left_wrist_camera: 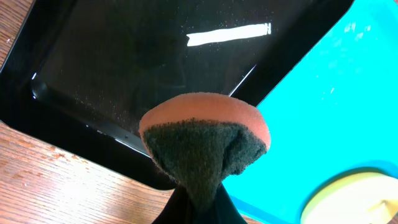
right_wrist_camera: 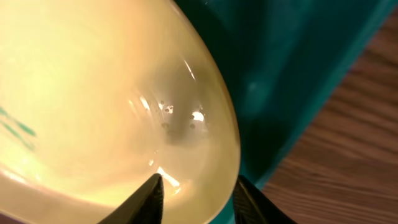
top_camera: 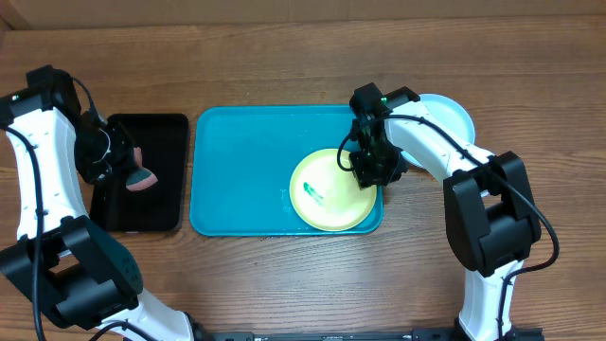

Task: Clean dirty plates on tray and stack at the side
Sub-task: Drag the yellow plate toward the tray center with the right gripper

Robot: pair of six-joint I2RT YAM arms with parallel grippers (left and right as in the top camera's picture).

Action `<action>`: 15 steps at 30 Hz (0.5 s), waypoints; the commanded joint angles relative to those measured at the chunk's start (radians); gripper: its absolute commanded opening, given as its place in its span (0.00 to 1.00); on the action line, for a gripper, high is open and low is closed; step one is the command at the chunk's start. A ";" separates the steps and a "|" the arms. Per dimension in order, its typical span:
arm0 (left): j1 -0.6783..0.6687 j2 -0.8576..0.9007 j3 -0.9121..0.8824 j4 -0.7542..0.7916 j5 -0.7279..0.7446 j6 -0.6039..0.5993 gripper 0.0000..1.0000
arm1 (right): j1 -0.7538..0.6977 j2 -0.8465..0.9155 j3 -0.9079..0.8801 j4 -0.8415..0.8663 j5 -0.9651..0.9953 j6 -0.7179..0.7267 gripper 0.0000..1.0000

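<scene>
A pale yellow plate (top_camera: 327, 199) with a teal smear (top_camera: 312, 192) lies in the right end of the turquoise tray (top_camera: 237, 170). My right gripper (top_camera: 365, 175) is at the plate's right edge. In the right wrist view it (right_wrist_camera: 196, 199) stands open, one finger over the plate (right_wrist_camera: 93, 93) and the other outside the rim. A light blue plate (top_camera: 453, 114) lies on the table right of the tray, partly behind the right arm. My left gripper (top_camera: 128, 170) is shut on an orange and dark green sponge (left_wrist_camera: 205, 137) above the black tray (left_wrist_camera: 124, 62).
The black tray (top_camera: 161, 204) sits just left of the turquoise tray. The turquoise tray's left half (left_wrist_camera: 336, 93) holds nothing. Bare wooden table (right_wrist_camera: 348, 168) lies right of the tray's rim and along the front edge.
</scene>
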 commanded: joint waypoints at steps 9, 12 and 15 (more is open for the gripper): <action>-0.001 -0.001 0.004 -0.003 0.020 0.030 0.05 | 0.022 -0.001 -0.076 0.056 -0.096 0.142 0.37; -0.001 -0.001 0.004 -0.003 0.020 0.030 0.04 | 0.022 -0.001 -0.125 0.108 -0.094 0.158 0.37; -0.001 -0.001 0.004 -0.003 0.023 0.030 0.04 | 0.022 -0.001 -0.156 0.147 -0.096 0.191 0.34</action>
